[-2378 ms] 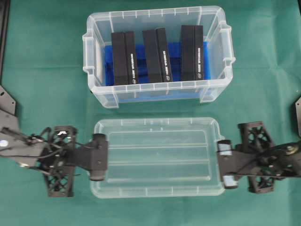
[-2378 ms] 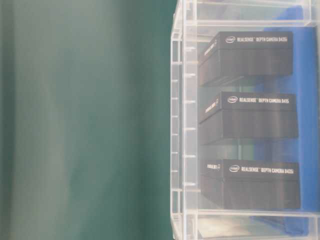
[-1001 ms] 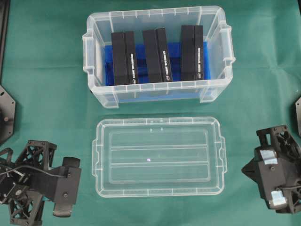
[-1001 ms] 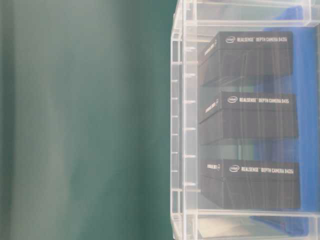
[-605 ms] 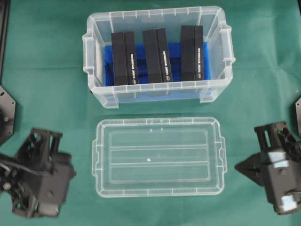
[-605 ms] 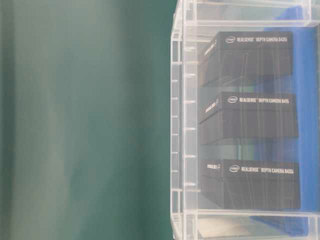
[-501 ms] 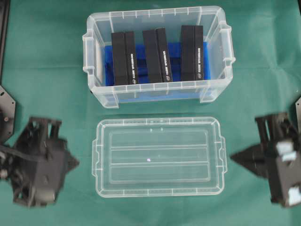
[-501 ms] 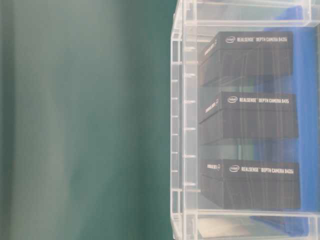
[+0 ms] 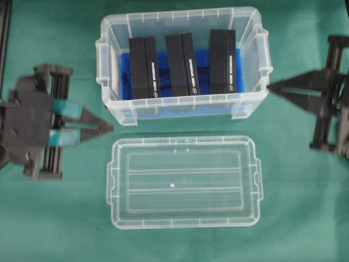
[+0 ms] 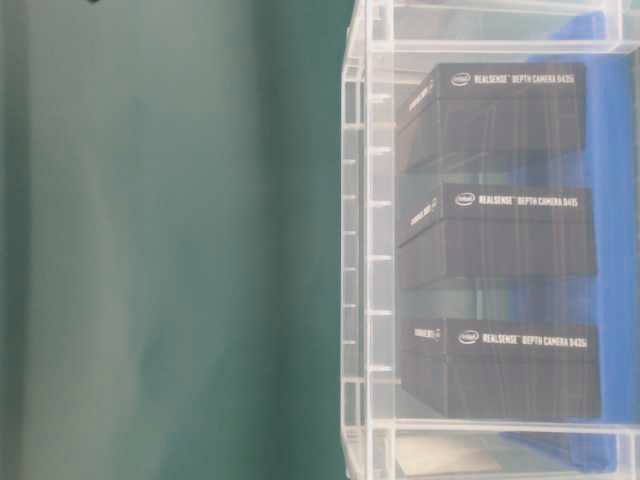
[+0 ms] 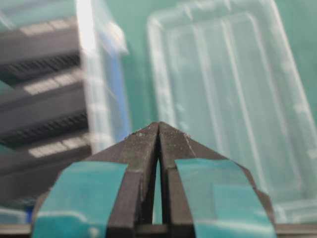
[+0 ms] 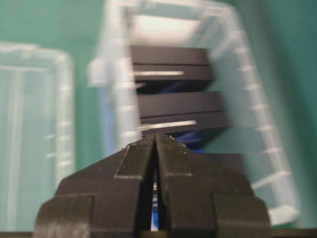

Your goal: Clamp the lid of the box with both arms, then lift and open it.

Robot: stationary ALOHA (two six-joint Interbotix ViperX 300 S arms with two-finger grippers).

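The clear lid (image 9: pixel 184 182) lies flat on the green cloth in front of the box (image 9: pixel 183 107), apart from it. The box is a deep clear tub holding a blue base and three black blocks (image 9: pixel 182 63). My left gripper (image 9: pixel 110 127), with teal tape on its fingers, is shut and empty left of the box's front corner, above the lid's left end. In the left wrist view its tips (image 11: pixel 159 125) meet, with the lid (image 11: pixel 233 94) beyond. My right gripper (image 9: pixel 269 86) is shut and empty, its point next to the box's right handle. The right wrist view shows the closed tips (image 12: pixel 155 136) facing the box (image 12: pixel 257 114).
Green cloth (image 9: pixel 54 207) covers the table all round the box and lid. A black frame edge (image 9: pixel 4 33) runs along the far left. The table-level view shows the box's side wall (image 10: pixel 370 250) with the labelled black blocks (image 10: pixel 500 235) behind it.
Both arms have let go of the lid's ends, drawn back outward, then swung up toward the far side. Both grippers now point inward beside the box. The lid has stayed flat.
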